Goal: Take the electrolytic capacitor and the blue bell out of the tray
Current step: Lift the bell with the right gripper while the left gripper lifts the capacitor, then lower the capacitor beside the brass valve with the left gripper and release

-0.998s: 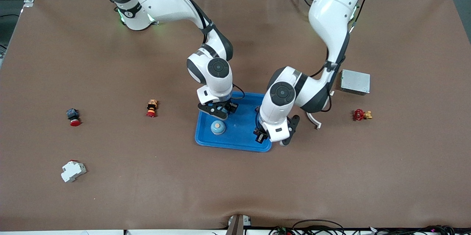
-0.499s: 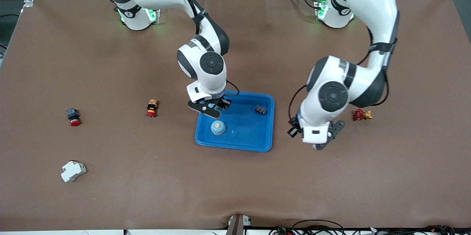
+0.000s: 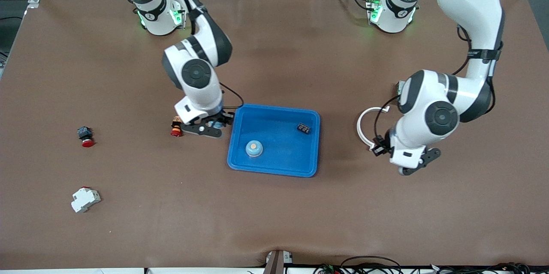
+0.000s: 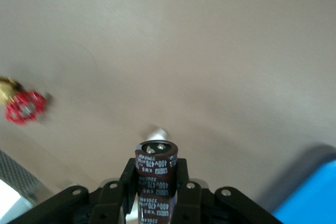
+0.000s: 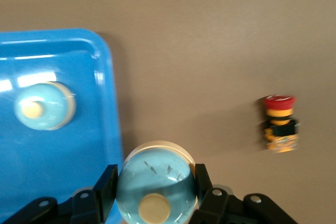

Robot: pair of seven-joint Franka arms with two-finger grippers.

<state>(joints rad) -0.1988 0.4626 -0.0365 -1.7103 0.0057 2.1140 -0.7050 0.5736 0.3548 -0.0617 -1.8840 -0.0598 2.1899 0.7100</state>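
Both arms have drawn away from the blue tray (image 3: 274, 170) since a second ago: the right gripper (image 3: 206, 127) has gone from over the tray to the bare table beside it, toward the right arm's end, and the left gripper (image 3: 407, 160) has swung from the tray's edge out over the table toward the left arm's end.

Nearest the front camera lies a white breaker (image 3: 85, 199), well apart from everything else, toward the right arm's end. The left gripper hangs over bare table, and its fingers (image 4: 185, 195) are clamped on a dark brown capacitor (image 4: 155, 174), which stands upright between them with its printed side showing. A red valve (image 4: 24, 107) lies on the table close by.

In the tray a pale blue bell (image 3: 254, 149) with a tan button rests near the edge closest to the camera, and a small black part (image 3: 303, 128) sits farther off, toward the left arm's end. The right gripper hangs just beside the tray's rim, fingers (image 5: 105, 184) squeezed around a second bell (image 5: 155, 181), glassy blue with a tan button. A red and orange push button (image 3: 176, 126) lies just beside that gripper, and a black switch with a red cap (image 3: 85, 136) lies well apart, farther toward the right arm's end.
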